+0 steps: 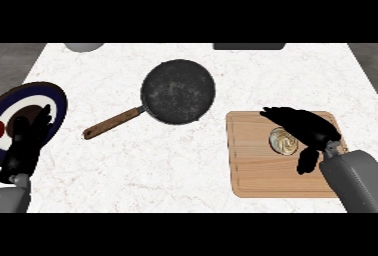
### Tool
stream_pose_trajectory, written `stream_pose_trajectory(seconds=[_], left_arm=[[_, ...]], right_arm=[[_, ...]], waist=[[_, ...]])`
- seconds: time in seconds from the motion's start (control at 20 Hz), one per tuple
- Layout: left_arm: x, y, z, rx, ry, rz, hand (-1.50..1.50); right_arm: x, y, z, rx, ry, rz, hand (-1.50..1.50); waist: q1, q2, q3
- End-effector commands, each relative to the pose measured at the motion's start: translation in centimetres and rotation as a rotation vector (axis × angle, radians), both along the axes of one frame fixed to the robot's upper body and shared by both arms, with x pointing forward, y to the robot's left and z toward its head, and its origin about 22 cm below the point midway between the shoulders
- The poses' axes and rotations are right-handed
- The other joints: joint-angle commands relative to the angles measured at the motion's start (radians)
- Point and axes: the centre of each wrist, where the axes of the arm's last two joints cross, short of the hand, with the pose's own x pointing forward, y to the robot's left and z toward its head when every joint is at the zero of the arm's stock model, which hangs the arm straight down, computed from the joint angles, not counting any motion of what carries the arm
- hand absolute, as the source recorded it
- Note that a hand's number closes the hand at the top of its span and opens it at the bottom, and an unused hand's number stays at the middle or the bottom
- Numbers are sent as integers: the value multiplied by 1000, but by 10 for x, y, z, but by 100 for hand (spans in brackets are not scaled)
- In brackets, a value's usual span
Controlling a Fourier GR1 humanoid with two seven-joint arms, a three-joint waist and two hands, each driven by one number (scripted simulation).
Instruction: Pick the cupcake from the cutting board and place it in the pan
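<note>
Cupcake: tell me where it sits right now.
Head view, right side: the cupcake sits on the cutting board, partly under the right robot hand, with the pan up and to its left.

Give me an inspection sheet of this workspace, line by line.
Surface: white marbled counter.
Job's things: cupcake on the wooden cutting board at right, partly hidden by the right hand; black pan holds nothing, handle pointing lower left.
Clutter: ringed plate at the left edge; grey round thing and dark thing, both cut off at the far edge.
Hands: left hand open, resting over the plate; right hand open, arched over the cupcake, not closed on it.
Cables: nothing seen.
Surroundings: grey ground past the counter's sides.
</note>
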Motion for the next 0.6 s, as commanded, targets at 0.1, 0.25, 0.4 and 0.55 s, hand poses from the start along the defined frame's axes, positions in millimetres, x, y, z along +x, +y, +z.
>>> stream_pose_trajectory(seconds=[0.1, 0.25, 0.4, 0.55], left_arm=[[4, -4, 1, -21, 13, 0, 0], [5, 5, 25, 8, -6, 10, 0], [-16, -11, 8, -8, 7, 7, 0], [-6, 6, -1, 13, -2, -2, 0]], right_arm=[[5, 7, -19, -27, 15, -25, -150], [-1, 9, -34, -51, 20, -14, -150], [0, -16, -34, -53, 33, -36, -150], [0, 0, -25, -74, -91, 85, 150]], waist=[[0, 0, 0], [2, 0, 0], [3, -1, 0], [-1, 0, 0]])
